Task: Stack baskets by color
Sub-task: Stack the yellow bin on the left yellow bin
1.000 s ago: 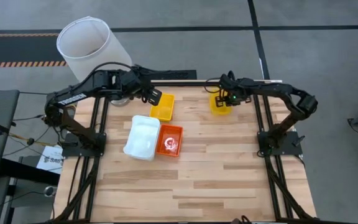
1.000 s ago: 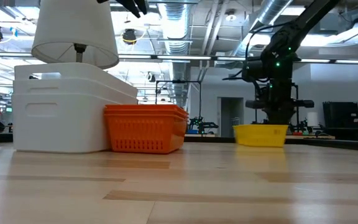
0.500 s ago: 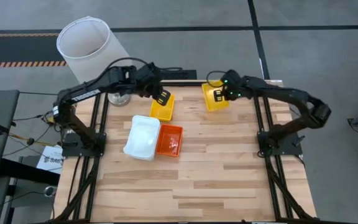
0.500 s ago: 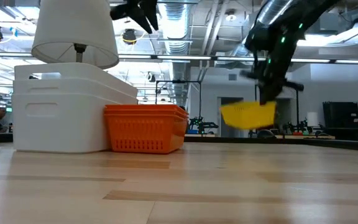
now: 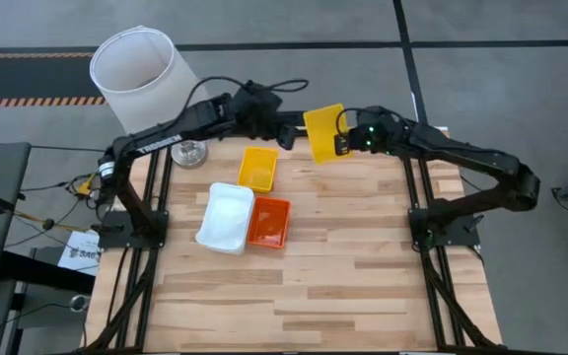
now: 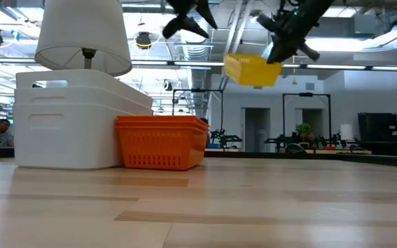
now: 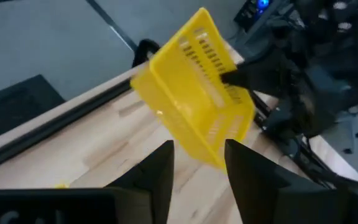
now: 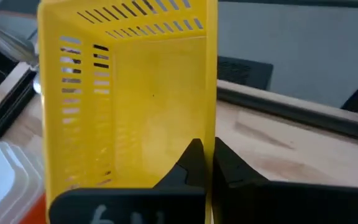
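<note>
Four patches of basket colour from above, two yellow, one white, one orange.

Yellow, count two: one lifted yellow basket (image 5: 323, 131) in the air over the table's (image 5: 343, 266) far edge at 12 o'clock, tilted, well above the wood in the low view (image 6: 252, 69); one resting yellow basket (image 5: 257, 169) flat on the wood at 11 o'clock, whether single or nested impossible to tell.

White, count one stack: white stack (image 5: 227, 217) at 10 o'clock from the table's middle, number of nested baskets not readable.

Orange, count one stack: orange stack (image 5: 270, 221) touching the white stack's 3 o'clock side, several nested rims visible from table height (image 6: 161, 141), exact number unclear.

Right gripper (image 5: 341, 144) clamped tight on one wall of the lifted yellow basket, fingers pressed together over the rim in its own wrist view (image 8: 204, 163).

Left gripper (image 5: 284, 126) raised at 12 o'clock, just beside the lifted yellow basket on its 9 o'clock side, fingers parted by a narrow gap with nothing between them (image 7: 199, 149), basket just ahead of them.

Around: big white lampshade (image 5: 134, 71) off the table past the 10 o'clock corner, its round base (image 5: 190, 151) at the table's far left corner.

From table height, resting yellow basket hidden behind the white and orange stacks.
</note>
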Robot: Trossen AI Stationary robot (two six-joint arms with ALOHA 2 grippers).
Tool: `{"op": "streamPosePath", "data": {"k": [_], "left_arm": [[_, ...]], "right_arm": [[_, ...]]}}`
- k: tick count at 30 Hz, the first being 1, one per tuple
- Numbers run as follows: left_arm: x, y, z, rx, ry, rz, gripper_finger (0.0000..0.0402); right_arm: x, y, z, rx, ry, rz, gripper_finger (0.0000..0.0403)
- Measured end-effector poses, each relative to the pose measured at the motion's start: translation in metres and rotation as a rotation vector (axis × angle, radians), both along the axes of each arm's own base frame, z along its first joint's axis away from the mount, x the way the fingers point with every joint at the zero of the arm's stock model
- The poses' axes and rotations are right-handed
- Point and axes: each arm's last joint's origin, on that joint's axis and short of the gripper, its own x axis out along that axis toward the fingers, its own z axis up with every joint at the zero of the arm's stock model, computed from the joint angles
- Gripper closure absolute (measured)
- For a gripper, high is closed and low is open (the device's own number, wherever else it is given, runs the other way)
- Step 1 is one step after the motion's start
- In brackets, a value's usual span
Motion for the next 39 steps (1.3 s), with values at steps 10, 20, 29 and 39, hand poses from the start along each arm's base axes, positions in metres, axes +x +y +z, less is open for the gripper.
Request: {"op": "streamPosePath", "data": {"k": [10, 20, 29, 39], "left_arm": [[0.026, 0.009, -0.025, -0.01, 0.005, 0.105, 0.0246], [0.038, 0.015, -0.041, -0.022, 0.026, 0.134, 0.0251], [0.037, 0.016, -0.042, -0.015, 0.042, 0.159, 0.038], [0.031, 0.027, -0.043, -0.027, 0.062, 0.143, 0.0401]], "right_arm": [[0.021, 0.007, 0.009, -0.095, 0.019, 0.012, 0.0394], [0.028, 0.012, 0.019, -0.119, 0.016, 0.055, 0.0393], [0.028, 0.012, 0.02, -0.138, 0.027, 0.072, 0.0386], [0.017, 0.02, 0.032, -0.165, 0.01, 0.2, 0.0278]]}}
